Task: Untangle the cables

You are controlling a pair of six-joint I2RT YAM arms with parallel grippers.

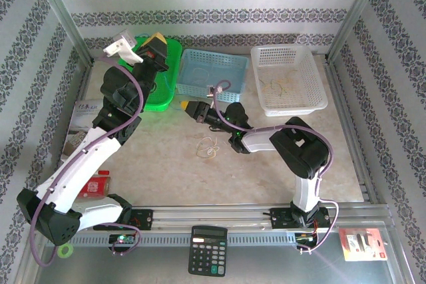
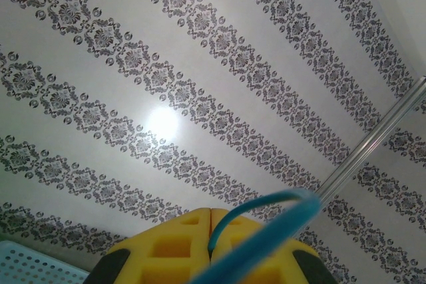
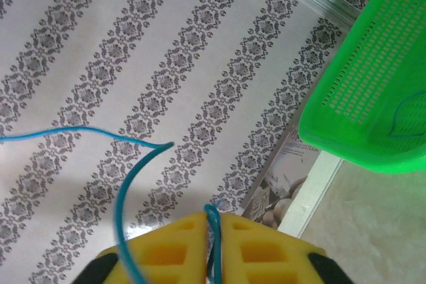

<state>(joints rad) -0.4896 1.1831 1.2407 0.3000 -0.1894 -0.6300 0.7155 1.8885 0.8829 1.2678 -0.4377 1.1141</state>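
A loose tangle of thin whitish and yellow cables (image 1: 208,147) lies on the table in front of the right arm. My left gripper (image 1: 158,38) is raised over the green basket (image 1: 168,83), pointing up at the wall. Its yellow jaws (image 2: 212,212) are shut on a blue cable (image 2: 293,199) that arcs out to the right. My right gripper (image 1: 186,106) hovers between the green and blue baskets, its jaws (image 3: 214,214) shut on a thin blue cable (image 3: 126,184) that loops up and away to the left.
A blue basket (image 1: 200,83) and a white basket (image 1: 315,91) holding a few thin wires stand at the back. A booklet (image 1: 83,114) and a red box (image 1: 98,184) lie at the left. A calculator (image 1: 208,249) sits on the near rail.
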